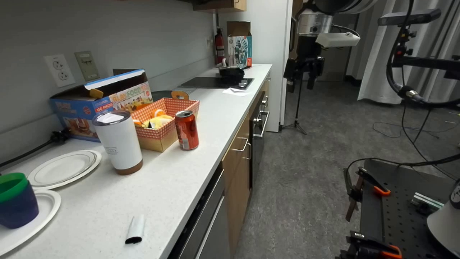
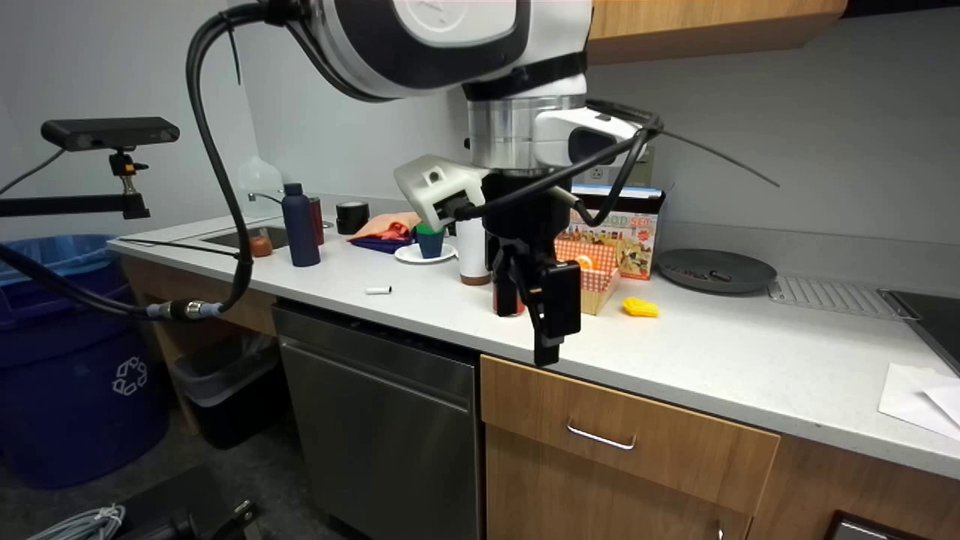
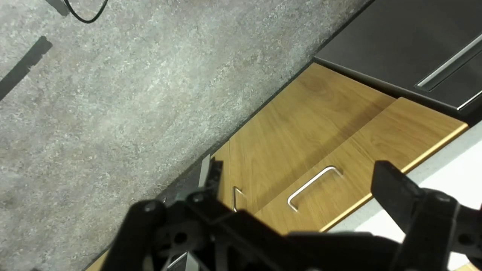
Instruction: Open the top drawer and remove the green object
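The top drawer (image 2: 525,397) has a tan wood front and sits flush under the counter edge, its slim metal handle (image 2: 600,441) running across the middle. It also shows in the wrist view, where the drawer handle (image 3: 310,187) appears between my spread fingers, some way beyond the tips. My gripper (image 2: 529,328) hangs pointing down in front of the counter, above the drawer's level. In the wrist view my gripper (image 3: 299,175) is open with nothing between its fingers, which touch nothing. The green object is out of sight in the closed drawer.
On the white counter stand a red can (image 1: 187,130), a white tumbler (image 1: 120,144), a checkered basket (image 1: 154,142), a play-food box (image 1: 81,117) and a green-and-blue cup (image 1: 18,207). A yellow item (image 2: 640,307) lies beside the basket. A dishwasher (image 2: 382,420) adjoins the drawer.
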Controlling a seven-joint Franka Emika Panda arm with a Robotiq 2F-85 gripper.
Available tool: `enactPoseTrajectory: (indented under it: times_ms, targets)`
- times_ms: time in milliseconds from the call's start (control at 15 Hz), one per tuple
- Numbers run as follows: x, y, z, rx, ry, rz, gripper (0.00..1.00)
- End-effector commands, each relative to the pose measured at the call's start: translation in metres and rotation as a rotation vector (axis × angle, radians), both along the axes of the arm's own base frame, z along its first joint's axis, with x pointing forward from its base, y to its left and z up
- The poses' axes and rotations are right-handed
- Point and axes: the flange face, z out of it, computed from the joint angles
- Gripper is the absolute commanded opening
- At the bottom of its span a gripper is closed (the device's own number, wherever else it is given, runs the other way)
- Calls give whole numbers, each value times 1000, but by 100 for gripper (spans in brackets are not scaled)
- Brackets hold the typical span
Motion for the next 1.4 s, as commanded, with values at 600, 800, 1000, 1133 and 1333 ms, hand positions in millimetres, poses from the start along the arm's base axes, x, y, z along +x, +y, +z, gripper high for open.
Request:
enactPoseTrajectory:
  times_ms: [600, 800, 1000, 1133, 1333]
  targets:
    - [29, -35, -53, 46, -25, -94, 100]
    - [55, -51, -92, 72, -62, -151, 100]
    - [85, -55, -133, 105, -75, -190, 100]
    - [102, -57, -158, 120, -75, -209, 100]
    - [124, -57, -183, 158, -57, -234, 100]
